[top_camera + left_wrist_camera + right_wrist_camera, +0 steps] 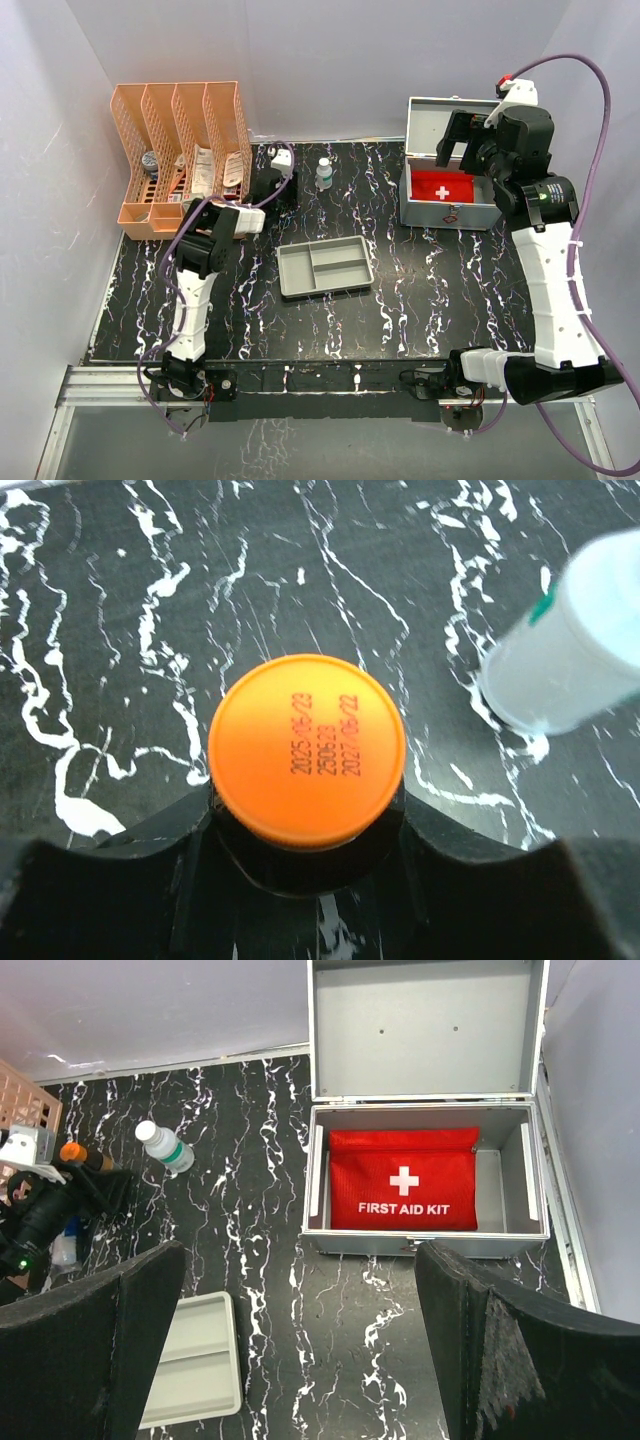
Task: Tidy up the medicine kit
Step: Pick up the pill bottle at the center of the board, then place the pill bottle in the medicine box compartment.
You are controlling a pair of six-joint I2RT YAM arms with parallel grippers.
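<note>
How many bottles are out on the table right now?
2. An orange-capped bottle sits between the fingers of the left gripper, near the orange rack. A white-capped bottle stands just to its right. More may be hidden in the rack.

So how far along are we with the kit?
Done: the metal box stands open with the red pouch inside. In hand: the left claw is snug around the orange-capped bottle; the right claw hangs open above the box. Left: that bottle, the white bottle and the orange rack's contents are outside the box.
</note>
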